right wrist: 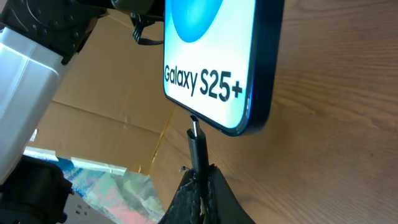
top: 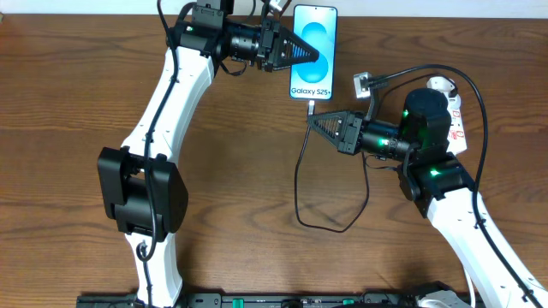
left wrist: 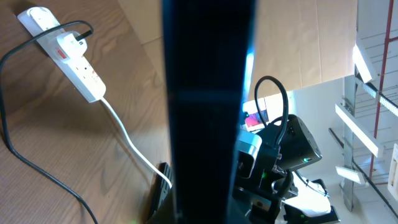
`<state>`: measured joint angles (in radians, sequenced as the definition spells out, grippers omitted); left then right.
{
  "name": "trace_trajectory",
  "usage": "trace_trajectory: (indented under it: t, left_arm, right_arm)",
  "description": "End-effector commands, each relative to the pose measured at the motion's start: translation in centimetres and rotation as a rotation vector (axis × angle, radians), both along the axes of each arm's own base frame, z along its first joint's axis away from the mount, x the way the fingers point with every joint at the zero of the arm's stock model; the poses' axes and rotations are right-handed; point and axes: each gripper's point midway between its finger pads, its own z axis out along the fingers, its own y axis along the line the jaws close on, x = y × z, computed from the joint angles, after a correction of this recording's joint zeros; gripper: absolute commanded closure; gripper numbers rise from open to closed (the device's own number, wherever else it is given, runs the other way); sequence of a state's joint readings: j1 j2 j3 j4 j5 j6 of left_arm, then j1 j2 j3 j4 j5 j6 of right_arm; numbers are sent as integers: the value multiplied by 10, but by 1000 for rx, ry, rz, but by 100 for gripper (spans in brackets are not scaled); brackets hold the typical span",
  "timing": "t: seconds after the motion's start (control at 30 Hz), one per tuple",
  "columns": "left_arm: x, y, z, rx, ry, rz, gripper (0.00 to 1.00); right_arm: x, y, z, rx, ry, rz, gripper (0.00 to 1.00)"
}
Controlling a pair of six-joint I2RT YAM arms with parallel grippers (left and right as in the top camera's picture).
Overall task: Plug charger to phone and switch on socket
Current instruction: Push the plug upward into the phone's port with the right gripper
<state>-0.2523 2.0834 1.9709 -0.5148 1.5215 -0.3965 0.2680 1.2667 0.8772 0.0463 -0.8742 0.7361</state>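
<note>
Over your brown wooden surface (top: 231,171), left end effector (top: 315,56) clamps the slim blue-screened phone (top: 317,21); right end effector (top: 313,122) pinches the thin black charger cable (top: 298,188) at its plug.

Glossy glass phone (top: 321,30), matt wood table (top: 257,154), white plastic socket (left wrist: 78,59)

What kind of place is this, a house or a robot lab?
Probably a robot lab or workshop: a white left arm and right arm at a wooden table, with cardboard sheets and what looks like shelving beyond.

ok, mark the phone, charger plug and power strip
phone (top: 327,38): overhead view, blue screen
charger plug (right wrist: 198,147): right wrist view, black barrel
power strip (left wrist: 79,70): left wrist view, white body
</note>
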Motion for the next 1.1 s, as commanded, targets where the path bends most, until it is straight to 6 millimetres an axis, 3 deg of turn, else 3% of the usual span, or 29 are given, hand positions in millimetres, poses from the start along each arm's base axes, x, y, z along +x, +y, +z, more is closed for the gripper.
trace_trajectory:
  t: [0.0,1.07]
  left_arm:
    - [-8,3,16,-40,-26,-36,93]
    - [-8,3,16,-34,3,-34,93]
  right_arm:
    - [-1,2,8,10,-13,0,99]
    - [-1,2,7,24,31,-11,99]
